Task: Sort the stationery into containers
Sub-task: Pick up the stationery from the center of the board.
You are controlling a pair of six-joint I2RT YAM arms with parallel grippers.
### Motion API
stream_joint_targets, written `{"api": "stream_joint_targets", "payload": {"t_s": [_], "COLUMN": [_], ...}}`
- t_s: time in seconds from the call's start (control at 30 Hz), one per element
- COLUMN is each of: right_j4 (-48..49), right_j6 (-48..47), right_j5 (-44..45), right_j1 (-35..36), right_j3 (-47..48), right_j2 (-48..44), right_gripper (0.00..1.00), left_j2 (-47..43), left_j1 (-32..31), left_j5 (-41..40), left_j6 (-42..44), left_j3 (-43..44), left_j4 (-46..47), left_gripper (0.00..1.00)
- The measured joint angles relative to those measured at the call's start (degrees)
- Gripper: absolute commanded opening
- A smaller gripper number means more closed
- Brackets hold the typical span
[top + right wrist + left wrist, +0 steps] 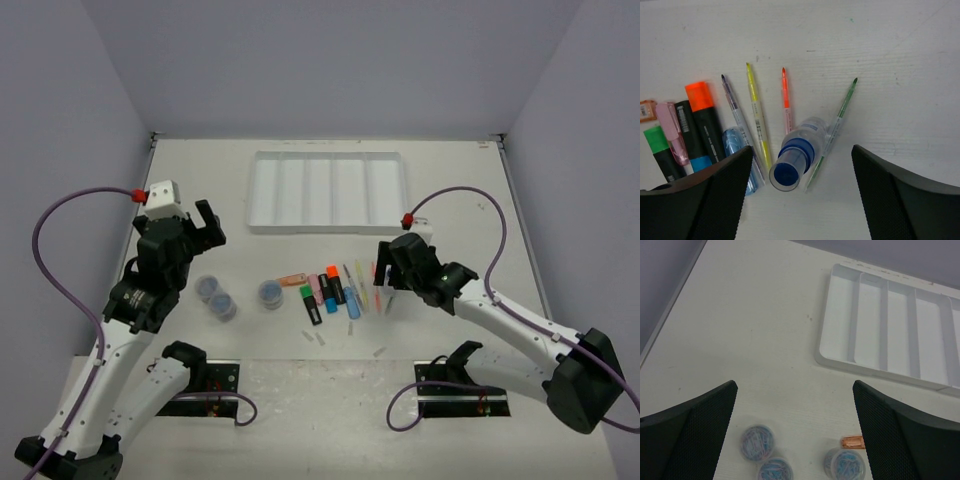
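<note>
My right gripper (801,150) is open low over the stationery, its fingers (715,195) on either side of the standing blue-capped bottle (807,134) with a gap on each side. Thin pens fan out beside the bottle: yellow (755,102), orange (785,95) and green (845,107). Left of them lie chunky highlighters, orange-capped (700,95), green (657,140) and pink (670,127). My left gripper (795,385) hangs open over three round clear tubs (757,442). The white tray (262,195) with its long compartments stands at the back.
Small white scraps (315,338) lie near the front edge. An orange piece (852,442) sits beside the rightmost tub (845,465). Grey walls close off the table's left, right and back. Purple cables (455,195) loop from both arms.
</note>
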Motion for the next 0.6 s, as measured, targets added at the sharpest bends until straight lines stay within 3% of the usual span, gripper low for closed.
{"api": "stream_joint_targets", "payload": {"t_s": [0.3,0.4,0.5,0.6], "right_j4": [5.6,6.1,6.2,6.1], "right_j6": [0.7,0.9,1.5,1.6], "right_j5": [1.6,1.7,2.0,2.1], "right_j1": [0.1,0.1,0.1,0.2], "right_j3": [-0.1,-0.2,-0.3,-0.3], "right_j2": [4.0,5.1,5.3,5.3], "right_gripper": [0.51,0.27,0.21,0.01], "left_j2": [0.5,0.7,0.8,1.0], "left_j1": [0.0,0.0,0.0,0.0], "left_j5": [2.0,2.5,2.9,3.3], "left_j6": [0.3,0.3,0.3,0.3], "left_j3": [-0.5,-0.6,-0.6,-0.6], "left_j4": [0.1,0.1,0.1,0.1], "left_gripper": [1.00,1.00,1.00,1.00]}}
